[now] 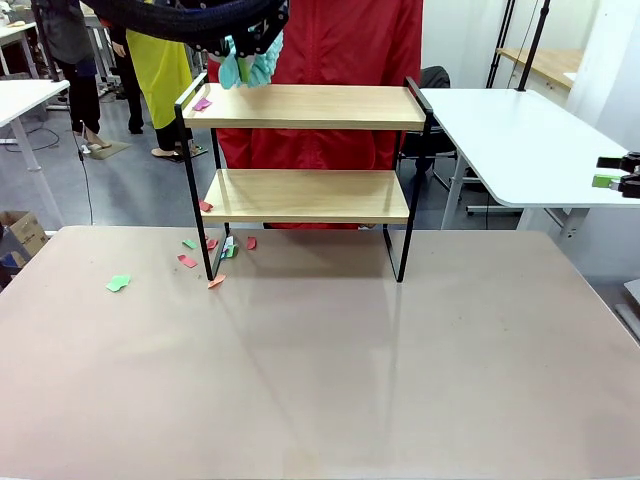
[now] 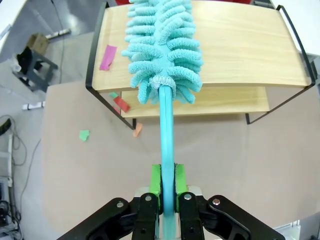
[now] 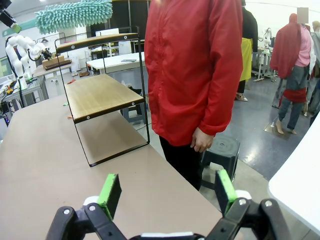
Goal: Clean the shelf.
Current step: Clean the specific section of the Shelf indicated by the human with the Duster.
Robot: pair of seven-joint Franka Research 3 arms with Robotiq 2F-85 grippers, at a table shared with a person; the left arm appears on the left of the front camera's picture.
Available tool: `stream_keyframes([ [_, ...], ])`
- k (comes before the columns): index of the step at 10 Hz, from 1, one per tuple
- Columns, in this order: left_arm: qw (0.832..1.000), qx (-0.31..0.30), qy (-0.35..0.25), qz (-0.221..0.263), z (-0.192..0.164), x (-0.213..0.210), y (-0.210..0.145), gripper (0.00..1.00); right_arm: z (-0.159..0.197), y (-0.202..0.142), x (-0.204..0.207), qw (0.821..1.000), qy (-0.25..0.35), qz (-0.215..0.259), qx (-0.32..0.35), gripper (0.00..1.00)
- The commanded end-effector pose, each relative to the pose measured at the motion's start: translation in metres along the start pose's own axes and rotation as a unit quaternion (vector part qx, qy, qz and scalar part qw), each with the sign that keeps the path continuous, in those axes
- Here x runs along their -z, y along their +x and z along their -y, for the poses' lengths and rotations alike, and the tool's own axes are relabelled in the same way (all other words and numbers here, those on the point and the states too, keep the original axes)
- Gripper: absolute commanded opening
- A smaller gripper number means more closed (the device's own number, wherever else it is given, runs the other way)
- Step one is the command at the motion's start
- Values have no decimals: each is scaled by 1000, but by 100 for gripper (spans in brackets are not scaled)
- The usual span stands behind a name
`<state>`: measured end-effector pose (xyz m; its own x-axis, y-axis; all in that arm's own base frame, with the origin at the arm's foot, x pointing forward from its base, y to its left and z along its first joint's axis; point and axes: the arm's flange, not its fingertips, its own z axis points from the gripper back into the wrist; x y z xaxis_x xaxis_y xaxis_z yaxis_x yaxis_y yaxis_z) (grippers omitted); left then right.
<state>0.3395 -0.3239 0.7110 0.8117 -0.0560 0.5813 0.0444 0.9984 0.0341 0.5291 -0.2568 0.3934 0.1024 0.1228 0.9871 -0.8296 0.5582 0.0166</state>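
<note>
Shelf [image 1: 310,106] beneath duster [image 2: 162,50] in left claw [image 2: 168,181]

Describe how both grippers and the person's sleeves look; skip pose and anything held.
The left gripper has black linkage fingers with round pivot pins and bright green pads. The right gripper is built the same: black jointed fingers, green pads. The person wears a red jacket with long sleeves reaching the wrist, over dark trousers.
</note>
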Motion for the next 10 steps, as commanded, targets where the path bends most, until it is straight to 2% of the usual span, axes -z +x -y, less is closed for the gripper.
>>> stream_keyframes([
  [1, 1000, 5, -20, -5, -5, 16, -1, 13, -1, 7, 2, 1000, -5, -8, 3, 100],
  [7, 995, 18, -27, -91, -27, 63, 11, 13, -1, 7, 2, 1000, -5, -8, 3, 100],
  [10, 994, -3, 6, -111, -50, 67, 7, 13, -1, 7, 2, 1000, -5, -8, 3, 100],
])
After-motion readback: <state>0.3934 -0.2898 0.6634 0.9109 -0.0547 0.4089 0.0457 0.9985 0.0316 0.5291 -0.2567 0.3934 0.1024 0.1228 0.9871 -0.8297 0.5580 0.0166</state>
